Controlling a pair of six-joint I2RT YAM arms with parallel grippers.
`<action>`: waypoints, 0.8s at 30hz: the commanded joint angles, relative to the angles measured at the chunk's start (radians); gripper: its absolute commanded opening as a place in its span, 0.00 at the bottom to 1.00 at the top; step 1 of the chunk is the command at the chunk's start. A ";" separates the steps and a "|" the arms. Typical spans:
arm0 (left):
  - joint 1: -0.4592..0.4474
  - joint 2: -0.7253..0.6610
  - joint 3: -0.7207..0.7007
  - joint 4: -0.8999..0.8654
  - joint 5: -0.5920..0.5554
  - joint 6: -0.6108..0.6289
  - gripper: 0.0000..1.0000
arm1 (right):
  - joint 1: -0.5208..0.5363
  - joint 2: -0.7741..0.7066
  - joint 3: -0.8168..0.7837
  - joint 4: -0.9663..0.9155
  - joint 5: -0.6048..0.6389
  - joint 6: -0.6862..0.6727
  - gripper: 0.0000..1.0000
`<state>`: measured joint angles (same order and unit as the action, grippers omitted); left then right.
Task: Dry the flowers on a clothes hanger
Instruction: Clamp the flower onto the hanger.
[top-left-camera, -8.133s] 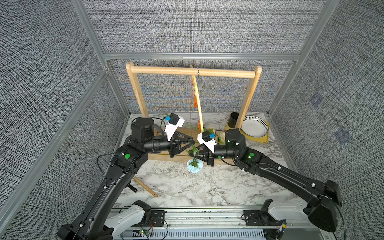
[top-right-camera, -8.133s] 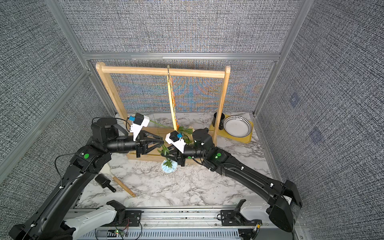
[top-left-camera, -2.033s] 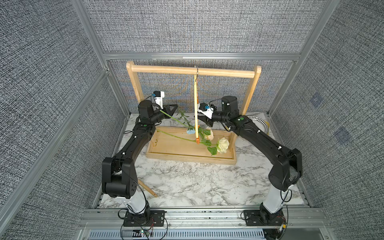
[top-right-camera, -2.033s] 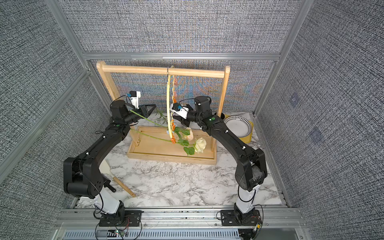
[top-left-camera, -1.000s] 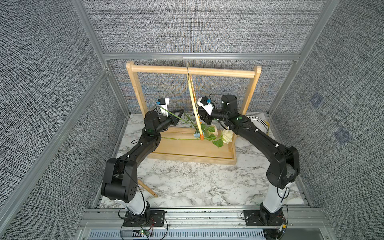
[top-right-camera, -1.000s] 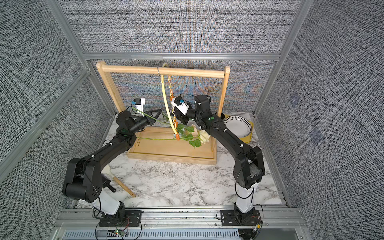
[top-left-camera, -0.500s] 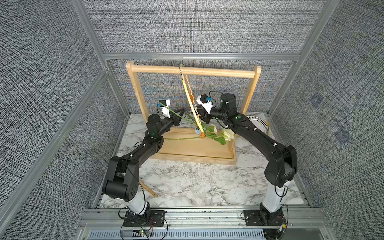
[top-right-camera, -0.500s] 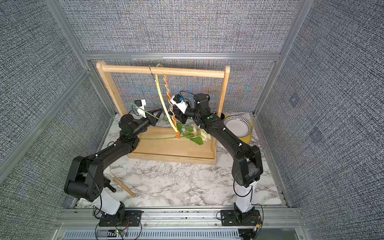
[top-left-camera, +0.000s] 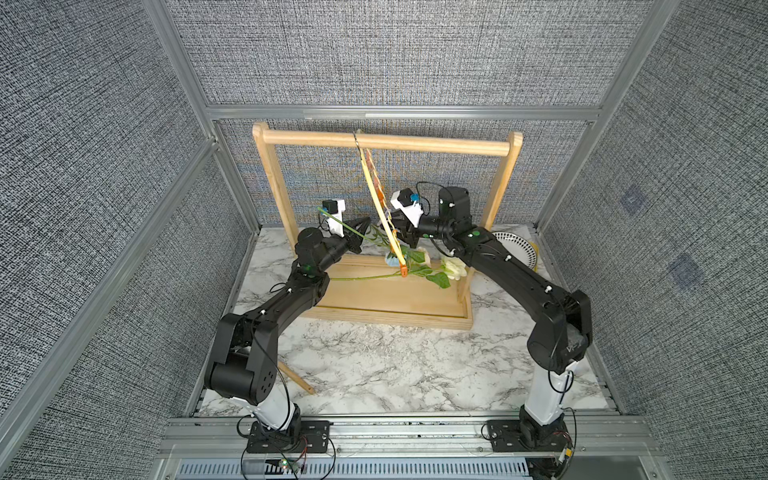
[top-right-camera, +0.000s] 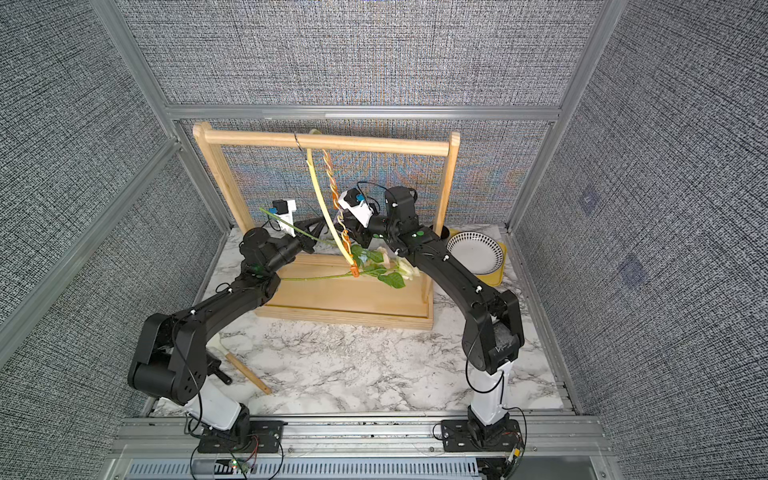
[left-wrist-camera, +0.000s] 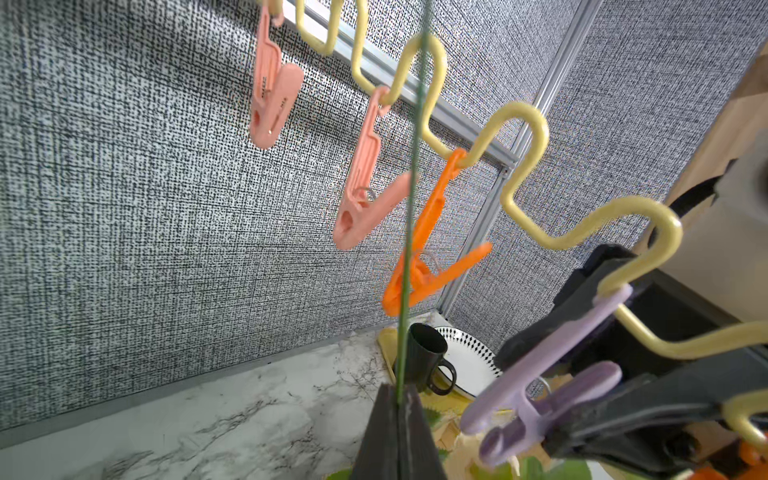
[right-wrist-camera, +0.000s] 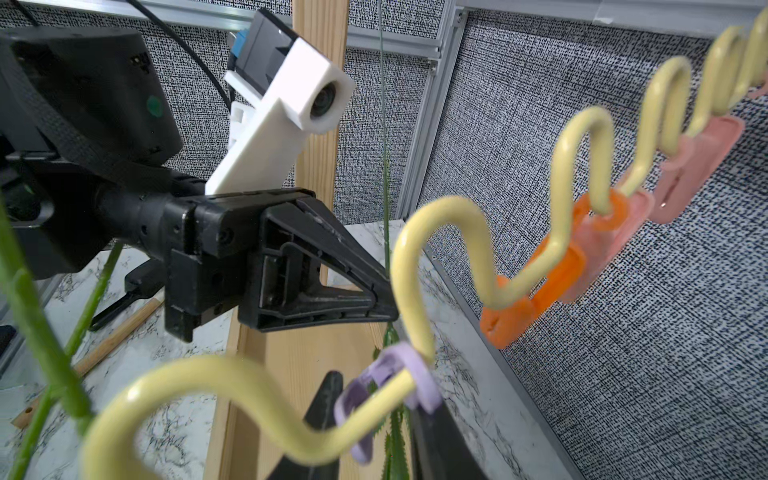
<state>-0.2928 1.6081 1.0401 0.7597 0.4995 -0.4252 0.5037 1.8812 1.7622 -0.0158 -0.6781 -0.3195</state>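
The pale blue flower (top-left-camera: 390, 260) has a thin green stem (left-wrist-camera: 409, 232); the left claw (left-wrist-camera: 397, 401) is clenched on that stem partway along, just beside the yellow clothes hanger (left-wrist-camera: 540, 133); the stem slants, cut end high, bloom low over the wooden rack (top-left-camera: 386, 145) base, toward the right claw (right-wrist-camera: 378, 415), which is part open at the hanger's purple clip (left-wrist-camera: 540, 395).

L arm (top-left-camera: 286, 303), R arm (top-left-camera: 511, 274): blk, white base links (top-left-camera: 270, 411), white cam mounts (top-left-camera: 409, 208), green dots (top-left-camera: 476, 235), cables (top-left-camera: 419, 183).

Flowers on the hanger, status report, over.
Left gripper shut on thin stem. Right gripper part open at purple clip. Hanger on rack, tilted; stem not yet in that clip. Orange clip hangs next along.
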 joint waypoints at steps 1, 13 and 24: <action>0.000 -0.024 -0.005 -0.048 -0.007 0.085 0.02 | -0.001 -0.016 -0.006 0.017 0.002 -0.014 0.29; 0.004 -0.076 -0.053 -0.070 -0.093 0.107 0.02 | -0.001 -0.029 -0.024 0.011 -0.012 -0.027 0.29; 0.086 -0.060 -0.032 -0.030 -0.013 0.051 0.02 | -0.002 -0.039 -0.030 -0.015 -0.028 -0.048 0.29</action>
<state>-0.2260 1.5486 0.9962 0.7025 0.4347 -0.3645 0.5026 1.8511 1.7340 -0.0402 -0.6884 -0.3553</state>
